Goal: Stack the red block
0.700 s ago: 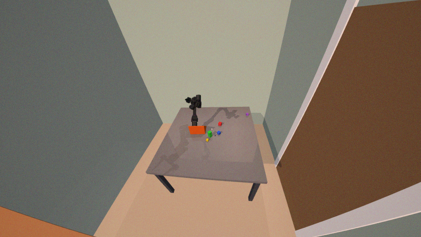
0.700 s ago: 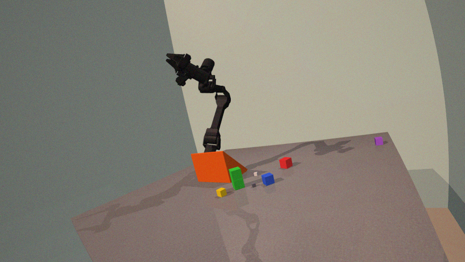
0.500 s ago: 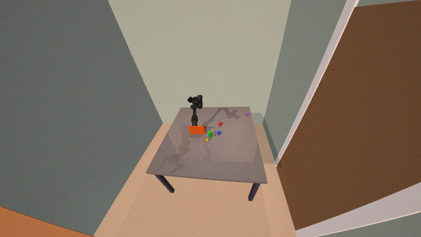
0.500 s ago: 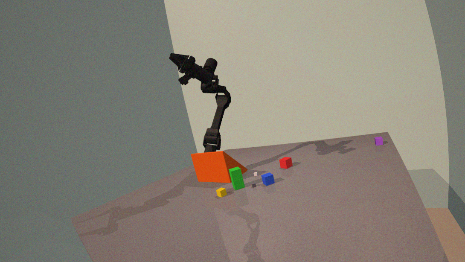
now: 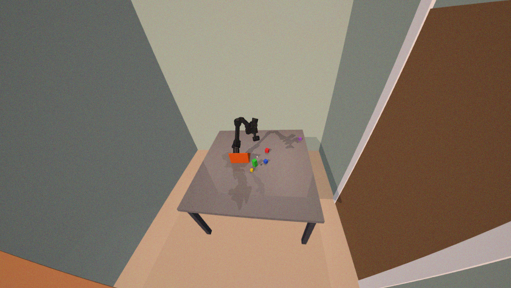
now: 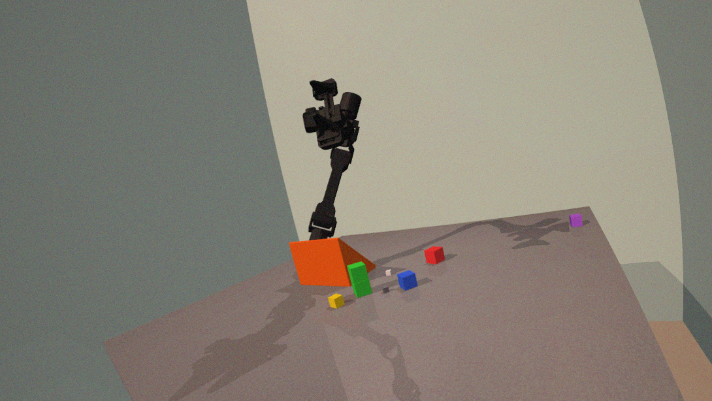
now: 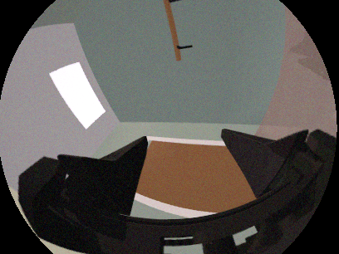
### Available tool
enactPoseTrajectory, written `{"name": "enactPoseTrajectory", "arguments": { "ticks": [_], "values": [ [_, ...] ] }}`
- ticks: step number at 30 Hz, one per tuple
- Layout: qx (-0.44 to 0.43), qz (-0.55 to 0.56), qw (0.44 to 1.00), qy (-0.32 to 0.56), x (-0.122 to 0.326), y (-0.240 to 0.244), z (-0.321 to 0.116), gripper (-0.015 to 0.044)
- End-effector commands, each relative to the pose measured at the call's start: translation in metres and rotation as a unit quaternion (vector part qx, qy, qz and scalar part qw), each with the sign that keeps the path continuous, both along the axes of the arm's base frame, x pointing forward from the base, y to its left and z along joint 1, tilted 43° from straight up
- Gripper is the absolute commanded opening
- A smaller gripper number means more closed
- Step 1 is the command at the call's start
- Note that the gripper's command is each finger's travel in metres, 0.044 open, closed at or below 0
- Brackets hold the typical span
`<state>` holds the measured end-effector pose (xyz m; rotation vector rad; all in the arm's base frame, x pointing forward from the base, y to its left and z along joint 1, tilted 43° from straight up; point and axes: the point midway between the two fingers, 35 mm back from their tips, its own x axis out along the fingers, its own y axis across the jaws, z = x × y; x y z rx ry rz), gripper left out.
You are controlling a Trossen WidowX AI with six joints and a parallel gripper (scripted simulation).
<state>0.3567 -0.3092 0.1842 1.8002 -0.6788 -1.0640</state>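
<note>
The red block sits alone on the table, behind the blue block. The green tower stands upright beside the orange wedge, two green blocks high, with nothing on top. My gripper is open and empty. It hangs high above the table, well away from the red block and the tower, and faces the room. The wrist view shows only walls, a brown panel and both spread fingers, with no block in sight.
An orange wedge stands left of the tower, before the arm's base. A yellow cube, a blue block, a tiny white cube and a tiny dark cube lie near the tower. A purple cube lies at the far right corner.
</note>
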Motion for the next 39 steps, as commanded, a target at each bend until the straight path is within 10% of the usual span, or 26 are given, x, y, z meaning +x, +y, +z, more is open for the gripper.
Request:
{"name": "enactPoseTrajectory", "arguments": {
  "ticks": [1, 16, 32, 39],
  "values": [
    [0.007, 0.119, 0.989, 0.090, 0.033, 0.039, -0.017, 0.0440],
    [-0.007, 0.639, 0.693, 0.333, 0.070, 0.257, -0.082, 0.0440],
    [-0.027, 0.948, 0.223, 0.226, -0.025, 0.456, -0.061, 0.0440],
    [-0.027, 0.954, 0.206, 0.216, -0.028, 0.466, -0.059, 0.0440]
  ]
}}
